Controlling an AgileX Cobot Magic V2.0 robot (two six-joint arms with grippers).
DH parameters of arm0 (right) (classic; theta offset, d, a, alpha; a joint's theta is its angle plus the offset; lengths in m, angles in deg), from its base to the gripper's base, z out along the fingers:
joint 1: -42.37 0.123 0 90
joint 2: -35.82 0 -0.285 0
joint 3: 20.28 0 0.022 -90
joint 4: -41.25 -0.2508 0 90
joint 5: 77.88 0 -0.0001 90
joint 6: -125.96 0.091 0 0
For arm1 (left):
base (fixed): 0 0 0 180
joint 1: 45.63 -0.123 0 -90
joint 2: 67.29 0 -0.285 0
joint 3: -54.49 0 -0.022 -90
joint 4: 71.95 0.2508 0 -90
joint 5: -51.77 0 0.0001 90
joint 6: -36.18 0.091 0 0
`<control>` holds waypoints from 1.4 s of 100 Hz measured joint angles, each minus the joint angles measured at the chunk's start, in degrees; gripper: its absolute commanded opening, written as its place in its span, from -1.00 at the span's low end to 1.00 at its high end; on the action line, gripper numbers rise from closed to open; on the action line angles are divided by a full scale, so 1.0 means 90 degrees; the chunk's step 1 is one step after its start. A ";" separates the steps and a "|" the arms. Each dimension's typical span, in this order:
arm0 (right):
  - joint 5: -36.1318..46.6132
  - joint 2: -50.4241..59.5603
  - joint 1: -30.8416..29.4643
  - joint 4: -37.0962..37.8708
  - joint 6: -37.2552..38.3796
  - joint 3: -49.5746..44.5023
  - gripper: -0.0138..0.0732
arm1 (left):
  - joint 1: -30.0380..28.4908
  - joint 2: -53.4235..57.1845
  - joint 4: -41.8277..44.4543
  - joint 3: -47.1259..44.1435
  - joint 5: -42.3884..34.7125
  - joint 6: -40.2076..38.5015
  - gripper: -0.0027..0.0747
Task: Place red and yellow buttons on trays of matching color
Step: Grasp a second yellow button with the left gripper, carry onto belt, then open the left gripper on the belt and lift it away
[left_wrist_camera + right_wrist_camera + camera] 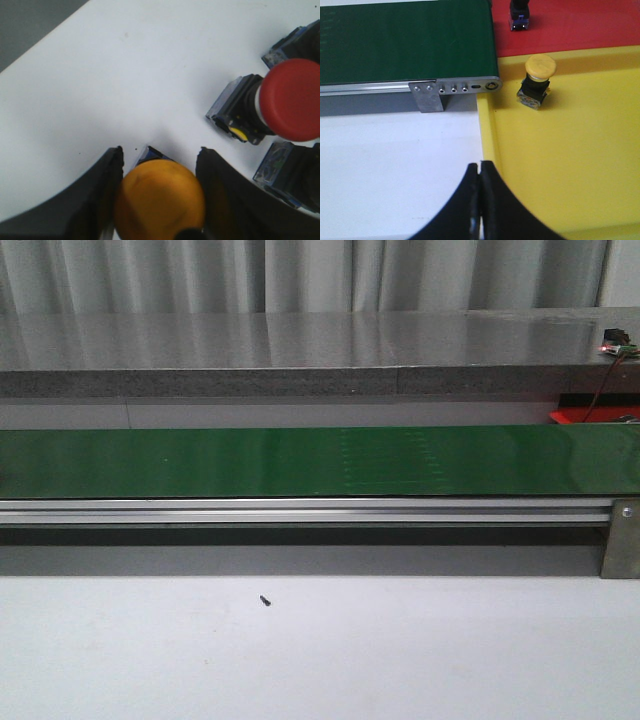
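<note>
My left gripper (160, 151) is shut on a yellow button (160, 200), its two dark fingers pressed against either side of the cap just above the white table. Beside it stands a red button (292, 97). In the right wrist view, my right gripper (480, 164) is shut with nothing in it, over the left rim of the yellow tray (570, 165). Another yellow button (538, 80) stands upright on that tray. The red tray (580, 25) lies behind it with a dark button body (519, 12) on it. In the front view only a sliver of the red tray (575, 416) shows, and neither gripper.
The long green belt (300, 460) runs across the table on an aluminium rail; its end bracket (427, 95) stands next to the yellow tray. Two more dark button bodies (292, 42) (287, 172) lie near the red button. A small black screw (265, 600) lies on the white table.
</note>
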 measured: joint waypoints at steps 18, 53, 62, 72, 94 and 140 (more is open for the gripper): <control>0.0000 0.0000 0.0000 0.0000 0.0000 0.0000 -0.82 | 0.0000 0.0673 0.0000 0.0000 0.0124 0.0000 -0.49; 0.0000 0.0000 0.0000 0.0000 0.0000 0.0000 -0.82 | 0.0429 0.1844 0.0022 0.0000 0.0648 0.0017 -0.49; 0.0000 0.0000 0.0000 0.0000 0.0000 0.0000 -0.82 | 0.0722 0.1988 0.0022 0.0000 0.0723 0.0028 -0.49; 0.0000 0.0000 0.0000 0.0000 0.0000 0.0000 -0.82 | 0.1064 0.2074 0.0022 0.0000 0.0871 0.0028 -0.49; 0.0000 0.0000 0.0000 0.0000 0.0000 0.0000 -0.82 | 0.1717 0.2084 0.0022 0.0000 0.1001 0.0028 -0.49; 0.0000 0.0000 0.0000 0.0000 0.0000 0.0000 -0.82 | 0.2023 0.1563 -0.0019 -0.0024 0.0986 0.0028 -0.49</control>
